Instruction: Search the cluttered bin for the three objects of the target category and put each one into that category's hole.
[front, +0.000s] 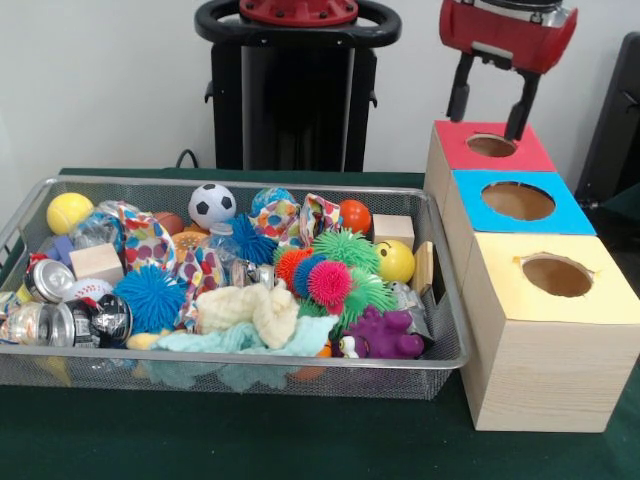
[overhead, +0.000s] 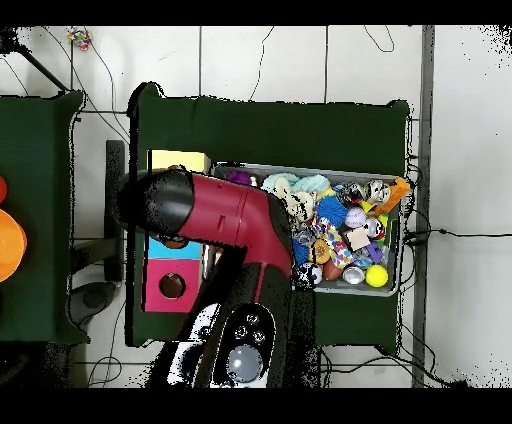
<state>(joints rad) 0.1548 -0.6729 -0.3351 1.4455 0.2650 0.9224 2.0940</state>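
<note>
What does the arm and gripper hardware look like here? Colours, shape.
The gripper has a glossy red, boxy body with a grey top plate and two slim, straight black fingers. From overhead, the arm is a thick rounded dark-red link with a black domed joint cap; its base is black with grey round buttons.

Front camera faces the bin (front: 440, 345); overhead looks straight down.

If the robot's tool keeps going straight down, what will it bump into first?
Probably the blue or yellow box: the open tool hangs roughly over where the two meet. Depth is hard to judge.
</note>
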